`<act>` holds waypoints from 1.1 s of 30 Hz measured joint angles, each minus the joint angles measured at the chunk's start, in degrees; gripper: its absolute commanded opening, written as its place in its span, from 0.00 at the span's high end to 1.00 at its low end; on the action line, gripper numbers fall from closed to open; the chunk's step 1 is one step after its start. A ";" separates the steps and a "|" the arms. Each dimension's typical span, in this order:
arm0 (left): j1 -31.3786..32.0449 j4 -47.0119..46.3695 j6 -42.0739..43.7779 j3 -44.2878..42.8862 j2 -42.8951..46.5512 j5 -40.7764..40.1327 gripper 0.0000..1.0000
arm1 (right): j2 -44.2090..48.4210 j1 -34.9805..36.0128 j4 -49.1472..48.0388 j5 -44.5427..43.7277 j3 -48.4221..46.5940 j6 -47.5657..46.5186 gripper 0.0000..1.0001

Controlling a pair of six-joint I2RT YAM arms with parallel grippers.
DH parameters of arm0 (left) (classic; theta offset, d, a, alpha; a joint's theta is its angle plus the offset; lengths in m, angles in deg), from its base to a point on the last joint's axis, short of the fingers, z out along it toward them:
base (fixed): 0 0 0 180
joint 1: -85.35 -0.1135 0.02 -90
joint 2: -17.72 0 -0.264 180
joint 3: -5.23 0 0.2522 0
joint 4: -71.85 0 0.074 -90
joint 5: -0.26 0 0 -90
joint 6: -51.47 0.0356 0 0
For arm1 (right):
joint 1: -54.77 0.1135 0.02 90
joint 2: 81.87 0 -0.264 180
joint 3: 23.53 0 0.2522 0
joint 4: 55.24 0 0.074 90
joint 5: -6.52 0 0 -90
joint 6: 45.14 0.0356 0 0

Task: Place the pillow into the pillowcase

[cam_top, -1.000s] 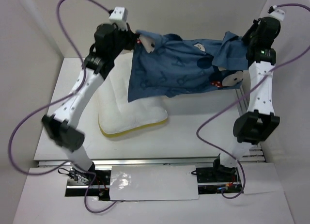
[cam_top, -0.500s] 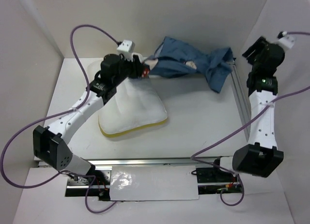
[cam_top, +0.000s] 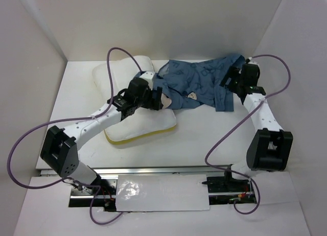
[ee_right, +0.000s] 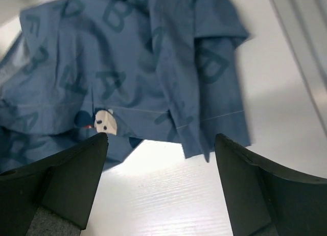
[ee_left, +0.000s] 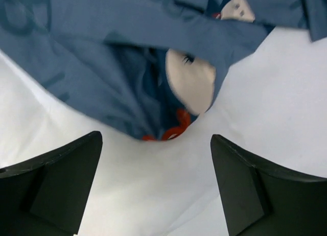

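Observation:
The white pillow (cam_top: 145, 124) lies left of centre, its yellow strip (cam_top: 134, 139) along the near edge. The blue pillowcase (cam_top: 199, 83) lies crumpled at the back, its left end resting on the pillow. My left gripper (cam_top: 156, 101) hovers open over the pillow (ee_left: 153, 190), with the pillowcase's edge (ee_left: 117, 77) just ahead of its fingers and nothing between them. My right gripper (cam_top: 231, 87) is open above the bare table (ee_right: 163, 195) at the pillowcase's right end (ee_right: 133, 67), holding nothing.
White walls close in the table on the left, back and right. A metal rail (cam_top: 251, 105) runs along the right side, also in the right wrist view (ee_right: 301, 37). Purple cables (cam_top: 225, 134) loop over the table. A silvery sheet (cam_top: 163, 192) lies between the arm bases.
Both grippers opened and let go of the pillowcase, which dropped from hanging spread in the air to a crumpled heap at the back. Both arms came down toward it.

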 measured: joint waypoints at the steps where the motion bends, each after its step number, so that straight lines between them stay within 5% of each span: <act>1: 0.61 0.17 0.02 -1.44 -0.50 -1.20 0.00 | -1.33 1.18 -0.02 -0.44 -0.70 -0.57 0.08; 10: 6.86 4.83 0.31 -18.18 -17.40 -9.55 0.00 | -19.63 4.17 4.35 -5.25 -6.56 -4.74 0.11; 13: 7.23 6.88 0.15 -18.78 -20.35 -10.62 0.11 | -25.07 4.59 5.95 -6.95 -7.91 -5.66 0.20; 14: 7.26 7.69 0.04 -18.78 -20.94 -11.08 0.31 | -26.93 4.72 6.25 -7.58 -8.72 -5.92 0.24; 15: 7.26 8.20 -0.50 -18.82 -21.40 -11.43 0.40 | -28.57 4.76 6.45 -8.20 -9.51 -6.14 0.27; 16: 7.26 8.90 -0.68 -19.06 -21.79 -12.11 0.54 | -29.92 4.83 6.54 -8.79 -10.16 -6.23 0.50; 17: 7.23 9.46 -0.94 -19.54 -22.23 -12.79 0.84 | -31.36 4.83 6.69 -9.42 -10.91 -6.62 0.70; 18: 7.23 9.70 -1.53 -19.93 -22.53 -13.38 0.97 | -32.33 4.83 6.73 -9.29 -11.76 -6.36 0.88; 19: 7.19 9.97 -1.29 -20.28 -22.77 -14.12 1.00 | -32.76 4.85 6.82 -10.38 -12.92 -6.45 1.00; 26: 7.19 10.27 -2.05 -20.70 -21.81 -17.66 1.00 | -31.12 4.87 7.93 -12.00 -14.19 -6.71 1.00; 33: 6.82 10.21 2.05 -23.54 -12.81 -22.95 1.00 | -14.36 -0.22 9.79 -10.67 -21.70 -6.45 1.00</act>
